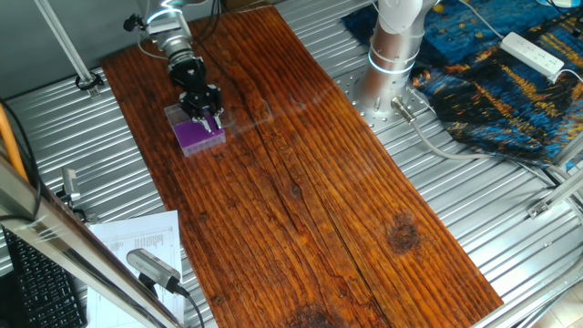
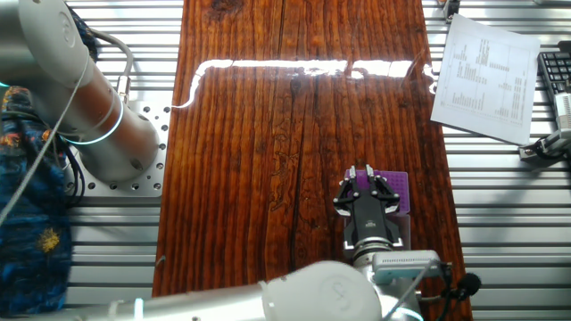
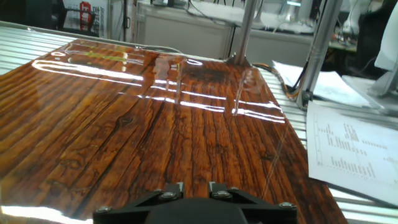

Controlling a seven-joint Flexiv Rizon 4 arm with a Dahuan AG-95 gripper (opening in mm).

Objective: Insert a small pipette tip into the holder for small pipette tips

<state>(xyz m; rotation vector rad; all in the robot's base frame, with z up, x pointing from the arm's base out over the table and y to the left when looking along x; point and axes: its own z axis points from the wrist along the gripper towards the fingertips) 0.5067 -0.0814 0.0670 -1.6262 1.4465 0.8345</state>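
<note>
The holder for small pipette tips point(image 1: 195, 137) is a small clear box with a purple top rack, standing near the far left of the wooden board. In the other fixed view its purple top point(image 2: 399, 189) shows beside the black hand. My gripper point(image 1: 210, 119) hangs directly over the rack, fingers pointing more sideways than down and drawn close together. A faint pale sliver between them looks like the small pipette tip point(image 1: 216, 126), just above the purple top. In the other fixed view the gripper point(image 2: 364, 172) shows its fingertips slightly apart. The hand view shows only the finger bases point(image 3: 178, 188), not the holder.
A wooden board point(image 1: 310, 191) covers the metal table. Printed paper point(image 2: 486, 80) and a keyboard point(image 2: 555, 76) lie off the board on the holder's side. The arm's base point(image 1: 387, 64) stands beside the board, with patterned blue cloth point(image 1: 510, 82) and a white power strip point(image 1: 533, 53) behind it.
</note>
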